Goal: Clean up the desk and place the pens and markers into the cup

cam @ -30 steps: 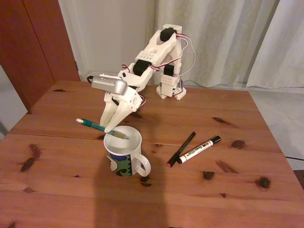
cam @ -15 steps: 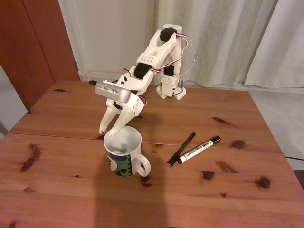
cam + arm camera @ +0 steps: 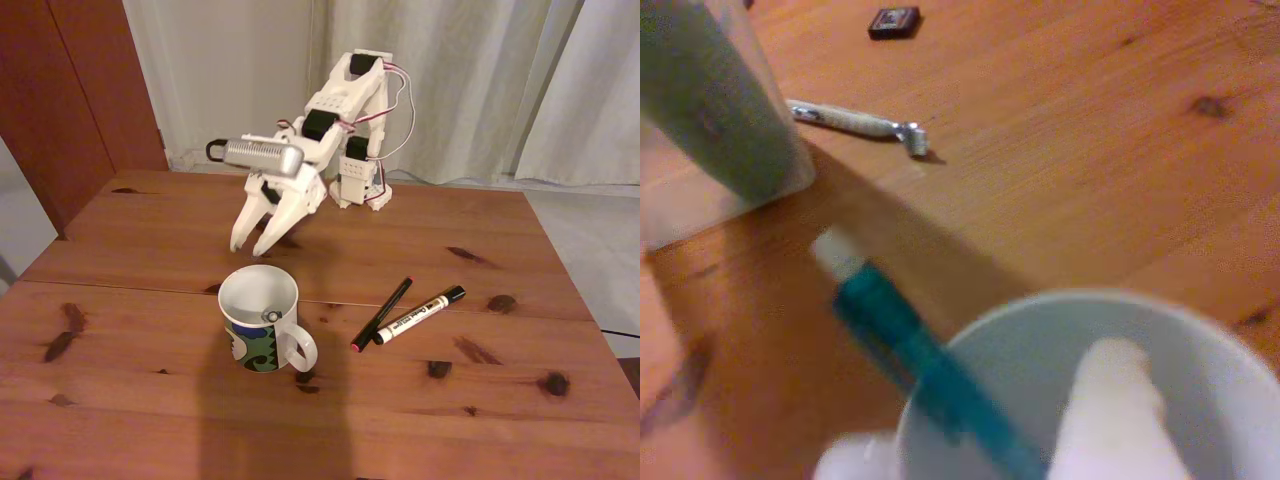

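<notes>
Around the middle of the desk [image 3: 120, 400], left of centre in the fixed camera's view, the cup [image 3: 258, 322] stands upright, in front of and below the gripper [image 3: 249, 248], handle turned toward the camera's right. A small round pen end [image 3: 270, 315] shows inside the cup, against its near wall. To the right of the gripper and a little nearer the camera than it, the black pen [image 3: 382, 312] and the white marker [image 3: 420, 315] lie slantwise on the wood, just beside each other and well apart from the cup. The gripper hangs above the desk behind the cup, its two white fingers spread apart with nothing between them. Behind it the arm's base [image 3: 360, 185] sits at the desk's far edge, before pale curtains [image 3: 480, 80].

From the wrist, blurred, the teal pen [image 3: 902, 338] slants across the cup's rim [image 3: 1060, 303], its pale end outside. Farther off, a pale stick [image 3: 855, 120] and a small dark object [image 3: 893, 20] lie on the wood.
</notes>
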`<state>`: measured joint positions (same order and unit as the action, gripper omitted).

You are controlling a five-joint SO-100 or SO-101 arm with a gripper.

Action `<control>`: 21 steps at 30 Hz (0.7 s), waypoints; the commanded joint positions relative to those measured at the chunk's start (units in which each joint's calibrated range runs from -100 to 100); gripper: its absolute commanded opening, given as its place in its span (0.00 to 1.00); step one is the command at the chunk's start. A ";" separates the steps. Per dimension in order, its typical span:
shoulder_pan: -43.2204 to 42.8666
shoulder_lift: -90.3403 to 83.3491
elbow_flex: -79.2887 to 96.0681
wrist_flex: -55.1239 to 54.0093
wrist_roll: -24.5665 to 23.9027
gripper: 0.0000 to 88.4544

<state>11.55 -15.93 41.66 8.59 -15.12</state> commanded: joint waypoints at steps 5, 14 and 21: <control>-4.92 -14.89 2.35 19.59 0.34 0.01; -13.44 -18.70 2.08 41.35 0.40 0.01; -17.78 -16.46 2.53 45.05 -1.33 0.01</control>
<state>-5.17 -31.95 44.71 53.21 -15.31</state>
